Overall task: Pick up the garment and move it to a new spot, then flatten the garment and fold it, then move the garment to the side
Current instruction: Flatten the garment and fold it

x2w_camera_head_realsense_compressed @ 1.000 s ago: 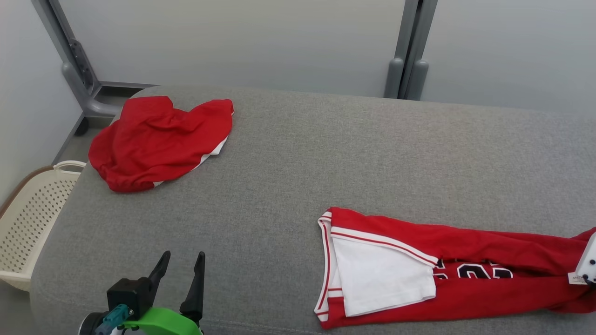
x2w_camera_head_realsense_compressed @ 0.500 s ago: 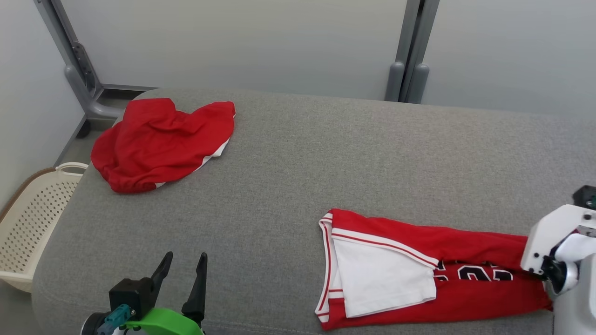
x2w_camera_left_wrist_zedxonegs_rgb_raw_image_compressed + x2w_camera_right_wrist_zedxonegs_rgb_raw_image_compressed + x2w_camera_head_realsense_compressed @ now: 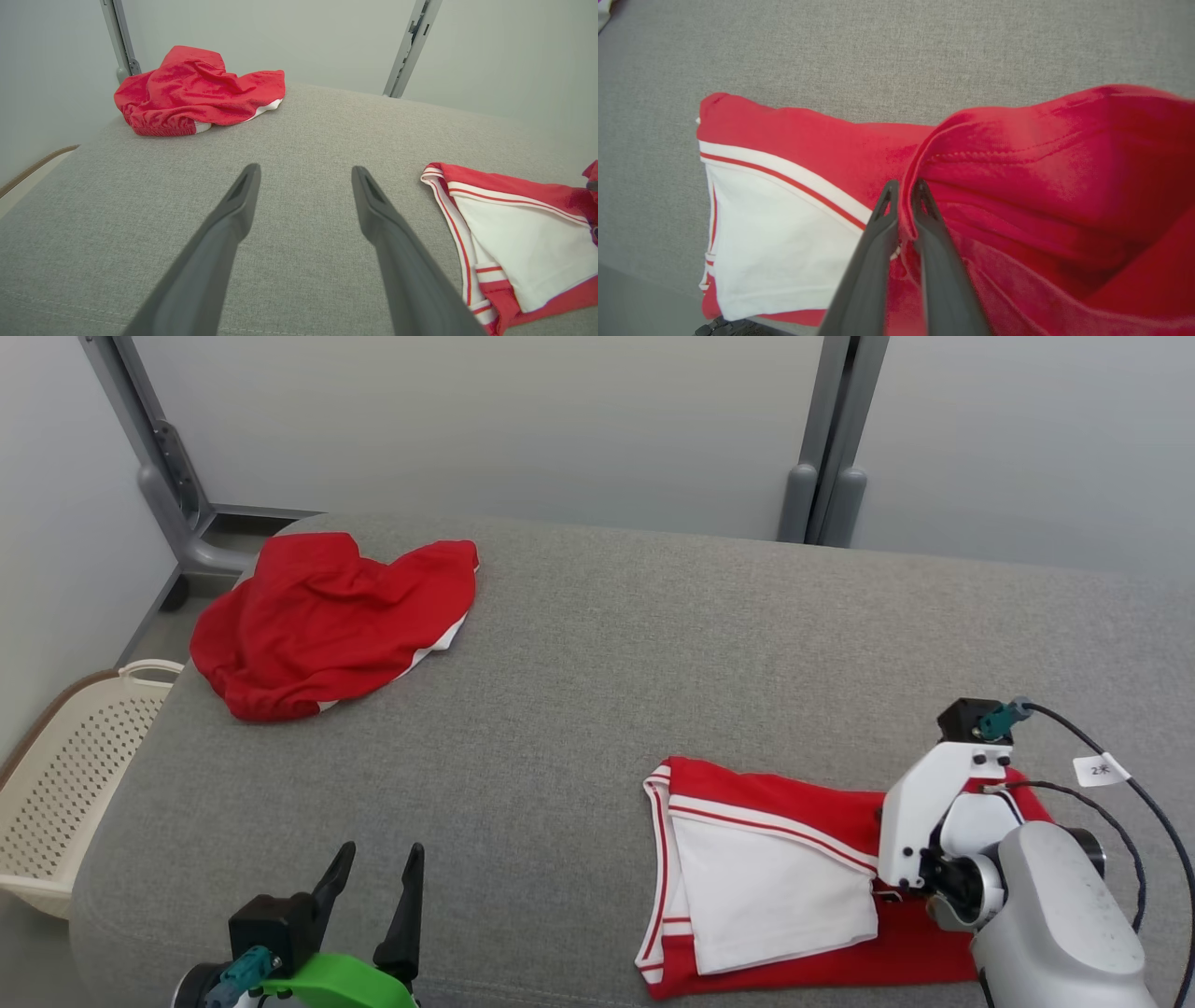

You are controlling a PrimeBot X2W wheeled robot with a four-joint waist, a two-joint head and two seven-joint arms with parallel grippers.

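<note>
The garment (image 3: 766,887), a red jersey with a white side panel and red-white trim, lies at the front right of the grey padded surface (image 3: 653,635). My right gripper (image 3: 903,186) is shut on a red edge of the garment (image 3: 1041,163), and that end is lifted and doubled over toward the white panel. In the head view the pale right wrist (image 3: 934,812) sits over the jersey's middle and hides its fingers. My left gripper (image 3: 383,851) is open and holds nothing near the front left edge, well left of the garment (image 3: 514,224); it also appears as the left gripper (image 3: 306,170) above bare fabric.
A second red cloth (image 3: 327,621) lies crumpled at the back left corner, also seen as the red cloth (image 3: 196,91). A cream perforated basket (image 3: 65,784) stands on the floor left of the surface. Grey metal posts (image 3: 826,439) rise behind the far edge.
My right arm has swung in from the right edge toward the left, carrying the jersey's red end over its middle. The head camera shifted slightly. The left gripper stayed put.
</note>
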